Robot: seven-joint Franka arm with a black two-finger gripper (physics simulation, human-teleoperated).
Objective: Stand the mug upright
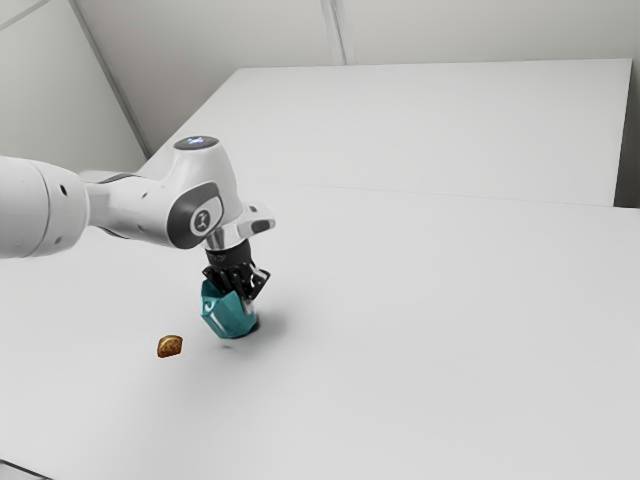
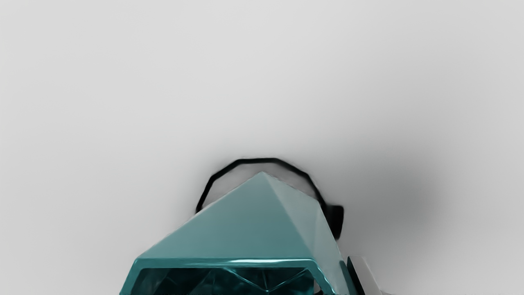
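One faceted teal mug (image 1: 226,315), claw (image 1: 240,292) at its rim; brown piece (image 1: 170,346) nearby

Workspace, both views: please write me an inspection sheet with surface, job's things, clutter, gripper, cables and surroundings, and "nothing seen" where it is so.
Surface: plain white table, shadow beside the mug.
Job's things: teal faceted mug, open side toward the gripper; whether fully upright, cannot tell.
Clutter: small brown piece near the mug, apart from it; black ring, partly hidden by the mug, purpose unclear.
Gripper: black gripper down at the mug; grip unclear.
Cables: nothing seen.
Surroundings: pale walls behind the table.
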